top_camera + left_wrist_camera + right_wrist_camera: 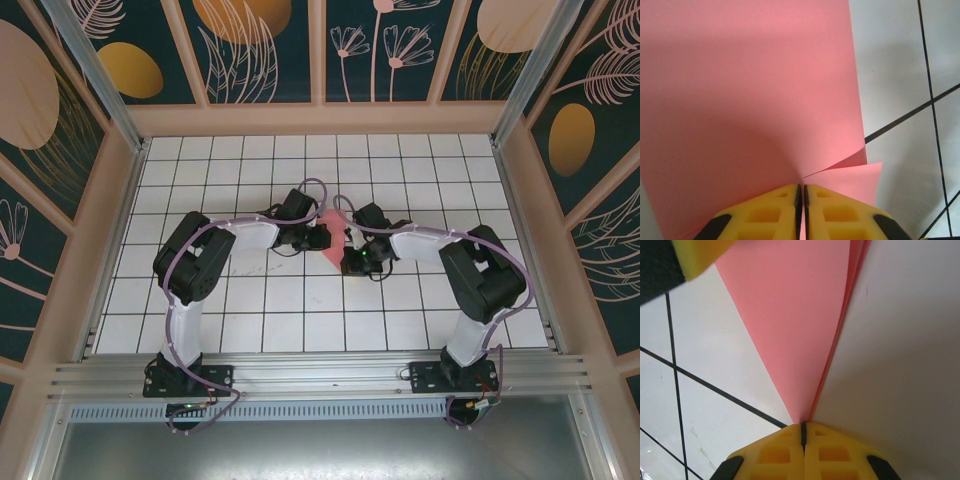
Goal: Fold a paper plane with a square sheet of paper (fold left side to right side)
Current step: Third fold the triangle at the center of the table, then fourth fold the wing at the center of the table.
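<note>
The sheet of paper (pixel 331 252) is coral red, thin and smooth. It lies on the white tiled table (pixel 900 75) near the middle, between the two arms. From above it shows as a narrow red wedge, broader at the far end and narrowing toward the near edge, so its long axis runs roughly far to near with a slight tilt.

The left gripper (pixel 801 197) has its yellow jaws opening slightly at an edge of the paper, with a small gap between them. In the left wrist view the paper spreads away from the jaws as a broad flat sheet. One corner beside the jaws curls up to the right.

The right gripper (pixel 803 435) is clamped on the paper, jaws closed. In the right wrist view the paper tapers to a point right at the jaws and fans out away from them (several layers show along its right edge, so it is folded here). A yellow and black finger (pixel 695 255) of the left gripper sits at the upper left corner of that view, next to the paper.
</note>
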You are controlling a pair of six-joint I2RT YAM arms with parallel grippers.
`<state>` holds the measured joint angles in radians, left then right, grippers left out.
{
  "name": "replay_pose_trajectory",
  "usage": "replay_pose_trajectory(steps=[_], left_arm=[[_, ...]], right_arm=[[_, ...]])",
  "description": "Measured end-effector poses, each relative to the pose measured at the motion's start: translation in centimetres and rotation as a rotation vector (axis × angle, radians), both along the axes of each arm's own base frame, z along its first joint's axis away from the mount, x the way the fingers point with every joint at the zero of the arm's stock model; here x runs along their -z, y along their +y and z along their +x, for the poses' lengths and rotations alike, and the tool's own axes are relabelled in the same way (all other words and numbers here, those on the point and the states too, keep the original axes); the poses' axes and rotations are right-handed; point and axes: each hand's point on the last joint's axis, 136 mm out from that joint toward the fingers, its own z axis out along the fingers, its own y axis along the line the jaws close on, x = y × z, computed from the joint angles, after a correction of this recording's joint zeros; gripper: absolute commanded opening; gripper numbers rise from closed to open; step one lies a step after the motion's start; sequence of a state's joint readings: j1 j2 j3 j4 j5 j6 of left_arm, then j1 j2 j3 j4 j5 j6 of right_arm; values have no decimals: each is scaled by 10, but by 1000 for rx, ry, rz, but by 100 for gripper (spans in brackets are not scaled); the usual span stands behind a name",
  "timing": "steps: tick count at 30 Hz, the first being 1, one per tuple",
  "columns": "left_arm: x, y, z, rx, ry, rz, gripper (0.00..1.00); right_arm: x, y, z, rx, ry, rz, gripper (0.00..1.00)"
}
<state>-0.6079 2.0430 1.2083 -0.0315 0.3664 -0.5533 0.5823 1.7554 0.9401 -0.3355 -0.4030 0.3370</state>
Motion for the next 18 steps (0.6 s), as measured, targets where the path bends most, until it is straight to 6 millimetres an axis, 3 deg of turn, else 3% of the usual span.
replay_pose_trajectory(steps=[2,6,10,14,16,18], left_arm=[[-2,-1,0,3,0,-6,23],[-22,0,3,-4,-11,-31,34],[-75,9,18,-45,-95,-99,45],[-119,37,26,-124,-180,-164,53],[-120,50,25,-159,-181,-175,53],[-105,59,20,-183,-147,-163,54]], right_arm=[[-2,-5,-4,2,5,-8,0],[-27,-16,8,33,-59,39,21],[-66,-28,44,86,-224,123,44],[-80,-24,65,73,-319,185,56],[-78,-16,69,42,-330,211,60],[-71,-10,73,20,-323,219,60]])
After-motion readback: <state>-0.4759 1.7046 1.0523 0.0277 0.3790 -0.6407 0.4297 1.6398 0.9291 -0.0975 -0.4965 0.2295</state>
